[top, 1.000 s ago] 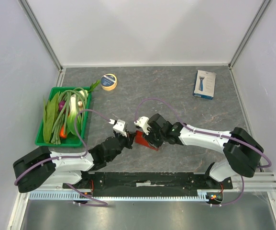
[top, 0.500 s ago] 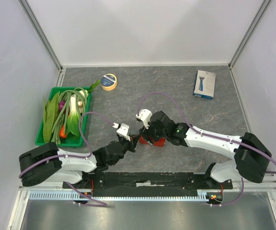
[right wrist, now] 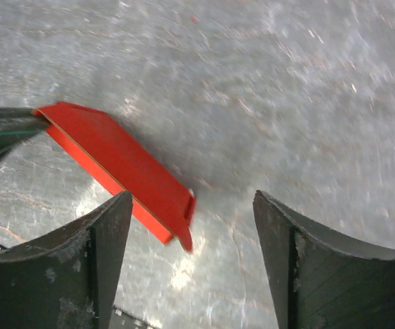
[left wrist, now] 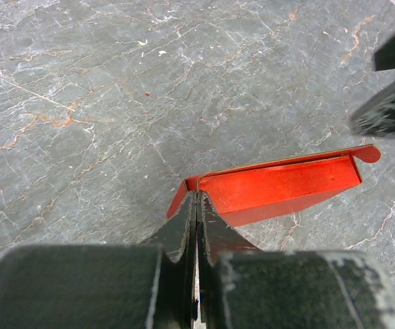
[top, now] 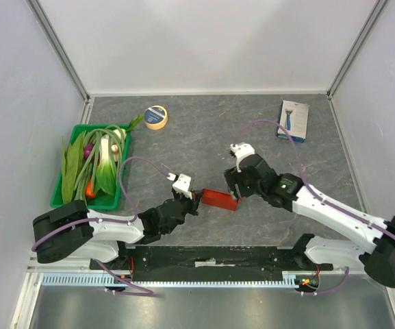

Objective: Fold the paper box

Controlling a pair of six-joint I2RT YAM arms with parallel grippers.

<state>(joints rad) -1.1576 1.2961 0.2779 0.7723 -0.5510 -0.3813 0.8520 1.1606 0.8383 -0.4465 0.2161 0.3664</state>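
- Two robot arms meet near the middle of the gray tabletop [top: 183, 130]. The red paper box [top: 219, 199] is between them.
- Left fingers [left wrist: 198, 212] are squeezed tight shut on one corner of the paper box. They pinch the thin card right at its end.
- I think that pinch is there to keep the box from moving while the other arm works on it.
- The paper box is only partly folded. It looks like a long, flat red shape with one side panel bent up. A small round tab sticks out at the far end, and its low edge is held clear of the tabletop.
- Right fingers [top: 233, 192] are spread wide apart and hold nothing. They hang just over the free end of the box.
- I think they are wide open so they can come down around that end and bend a flap.
- Off to the side sit a green tray [top: 56, 202] of leafy vegetables [top: 91, 161], a roll of tape [top: 156, 117] and a white-and-blue box [top: 293, 121]. All are well apart from the folding.
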